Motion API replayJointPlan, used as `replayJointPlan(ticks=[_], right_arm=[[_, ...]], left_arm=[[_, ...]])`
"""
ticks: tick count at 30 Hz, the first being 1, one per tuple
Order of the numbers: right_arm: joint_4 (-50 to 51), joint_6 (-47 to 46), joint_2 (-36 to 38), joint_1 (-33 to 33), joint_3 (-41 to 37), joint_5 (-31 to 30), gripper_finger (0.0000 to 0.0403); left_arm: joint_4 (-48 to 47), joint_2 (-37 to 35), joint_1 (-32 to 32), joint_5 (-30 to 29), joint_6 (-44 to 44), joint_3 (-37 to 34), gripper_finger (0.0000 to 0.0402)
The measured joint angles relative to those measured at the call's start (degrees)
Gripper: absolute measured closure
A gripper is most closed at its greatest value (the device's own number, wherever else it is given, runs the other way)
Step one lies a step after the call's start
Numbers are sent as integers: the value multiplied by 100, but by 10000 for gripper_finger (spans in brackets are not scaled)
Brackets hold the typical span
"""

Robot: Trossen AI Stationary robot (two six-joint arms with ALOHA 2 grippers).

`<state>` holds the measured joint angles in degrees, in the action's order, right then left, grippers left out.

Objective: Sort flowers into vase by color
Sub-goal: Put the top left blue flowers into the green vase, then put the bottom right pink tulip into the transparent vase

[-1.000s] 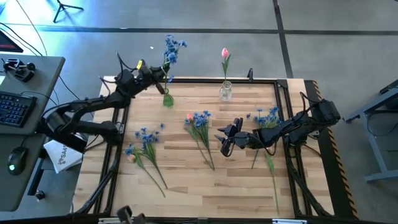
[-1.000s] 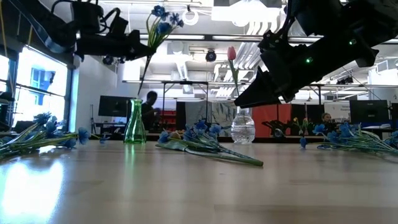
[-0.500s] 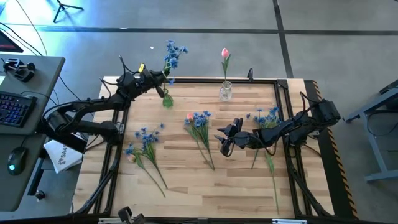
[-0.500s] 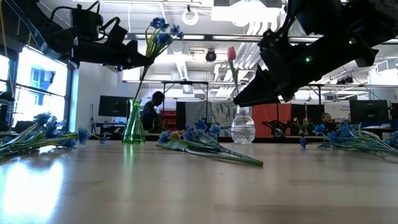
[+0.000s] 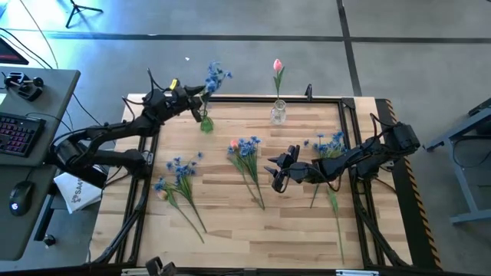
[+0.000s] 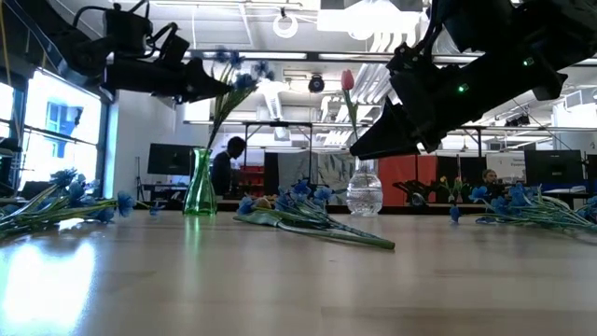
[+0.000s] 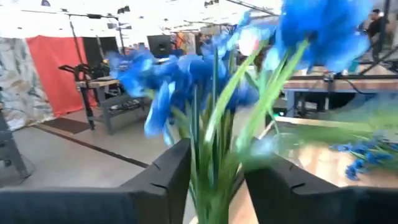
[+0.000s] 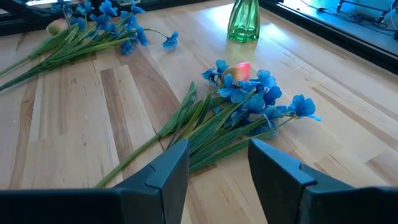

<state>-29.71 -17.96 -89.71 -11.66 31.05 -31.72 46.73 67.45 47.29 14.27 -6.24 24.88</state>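
A blue flower bunch [image 5: 216,77] stands tilted with its stems in the green vase [image 5: 207,123] at the table's far left. My left gripper [image 5: 198,102] is open just above the vase, its fingers on either side of the stems [image 7: 214,149]; the blossoms [image 7: 205,74] are blurred. A pink tulip [image 5: 277,66] stands in the clear vase [image 5: 278,113]. My right gripper [image 5: 274,175] hovers open mid-table, beside a lying blue bunch [image 8: 249,93] with a pink bud [image 8: 239,70] in it. My left gripper's open fingers [image 7: 168,180] stand on either side of the blue bunch's stems, coming level from the table's left. Whether a finger touches the stems I cannot tell.
Two more blue bunches lie flat on the wood, one at the near left [image 5: 178,172] and one at the right [image 5: 330,146] under my right arm. A desk with a keyboard [image 5: 19,134] stands left of the table. A person [image 6: 224,163] shows in the room beyond.
My left gripper has gone down toward the green vase with the blue bunch and then opened. The bunch has sunk, its stems going into the vase and its blossoms dropping lower and tipping toward the table's right. My right arm has kept still.
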Motion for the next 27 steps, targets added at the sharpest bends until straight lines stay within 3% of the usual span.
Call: replayJointPlan(ticks=[7,18,27], right_arm=[[2,0,0,0,0,-1,242],[7,0,0,0,1,-1,242],[6,2,0,0,0,-1,242]], left_arm=[[-1012,-642,0,50,-292,0,238],[-2883,-2089,0,-65,-563,0,236],[-4337,-2871,-2,-1621,-590,1,230]])
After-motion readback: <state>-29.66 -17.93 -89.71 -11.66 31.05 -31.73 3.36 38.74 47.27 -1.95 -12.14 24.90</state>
